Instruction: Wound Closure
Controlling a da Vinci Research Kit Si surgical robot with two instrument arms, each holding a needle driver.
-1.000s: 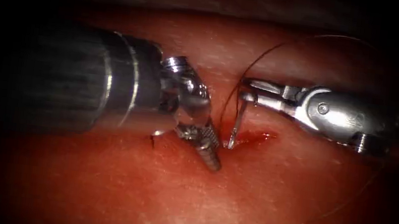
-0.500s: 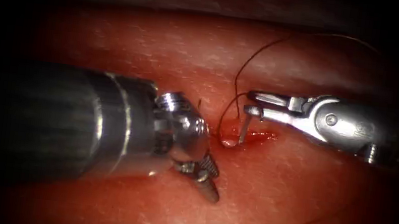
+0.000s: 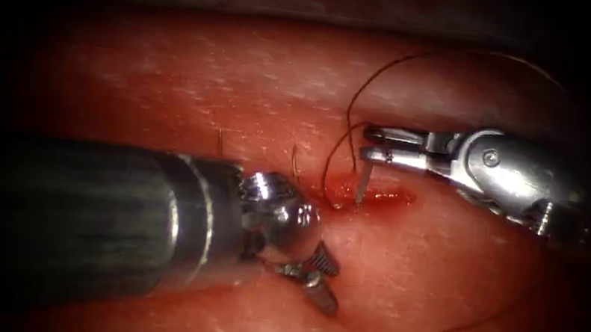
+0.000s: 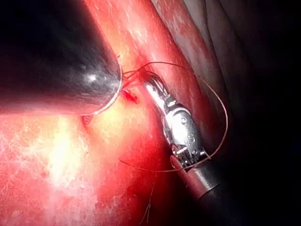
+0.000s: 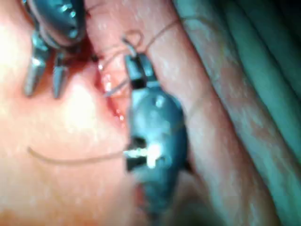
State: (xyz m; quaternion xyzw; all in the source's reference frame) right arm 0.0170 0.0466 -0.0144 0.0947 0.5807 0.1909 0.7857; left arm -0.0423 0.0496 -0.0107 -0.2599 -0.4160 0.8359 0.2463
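Note:
My right tool [image 3: 372, 144] comes in from the right, and its jaws are shut on the upper end of the curved needle [image 3: 363, 182]. The needle points straight down, with its lower part in the cut [image 3: 386, 196], which is wet with red fluid. Dark thread [image 3: 429, 54] loops beside the needle and arcs up and round behind the right tool [image 4: 151, 89]. My left tool [image 3: 323, 275] lies low on the tissue [image 3: 247, 70], left of and below the cut. Its jaws [image 5: 47, 80] stand open and hold nothing.
Two short thread stubs [image 3: 295, 160] stick up from the tissue left of the cut. A slack run of thread [image 3: 487, 318] lies on the tissue at lower right. The left tool's thick shaft [image 3: 101, 217] covers the lower left.
The left tool has drawn back down and away from the cut. The right tool has come lower, and less of the needle now shows above the cut.

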